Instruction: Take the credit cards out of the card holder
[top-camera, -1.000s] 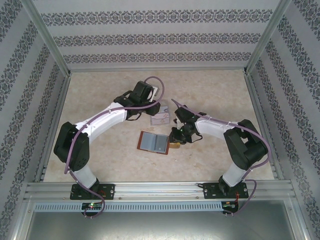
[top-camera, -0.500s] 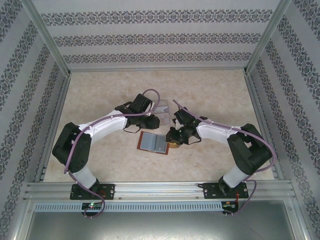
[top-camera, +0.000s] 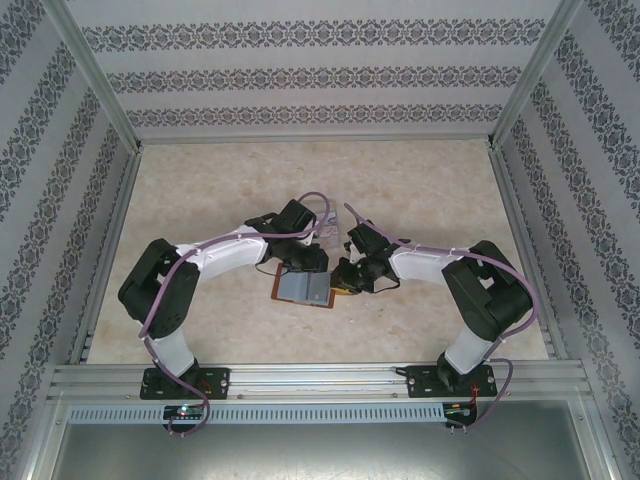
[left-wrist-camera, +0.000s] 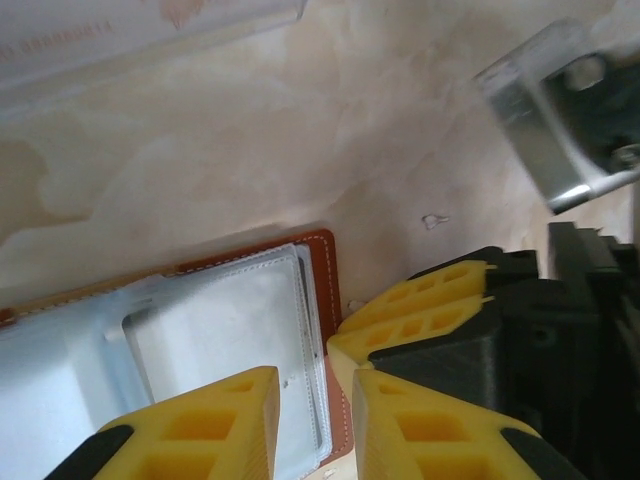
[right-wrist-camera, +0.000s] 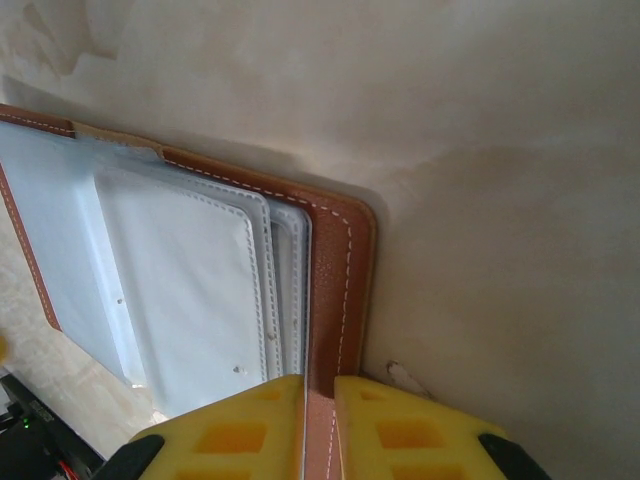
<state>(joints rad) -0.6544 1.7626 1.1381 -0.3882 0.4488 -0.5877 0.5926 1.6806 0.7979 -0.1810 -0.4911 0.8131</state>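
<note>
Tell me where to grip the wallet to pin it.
Best pinch the wallet's brown border on the edge facing the right arm, coming in low over the table. It lies open and flat, and that stitched rim juts past the grey pockets; the right gripper pinches it there.

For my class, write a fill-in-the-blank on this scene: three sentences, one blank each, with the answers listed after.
1. The card holder lies ___ on the table.
2. The right gripper pinches the holder's ___ leather edge.
3. The left gripper has ___ fingers.
Missing words: open; brown; yellow.
</note>
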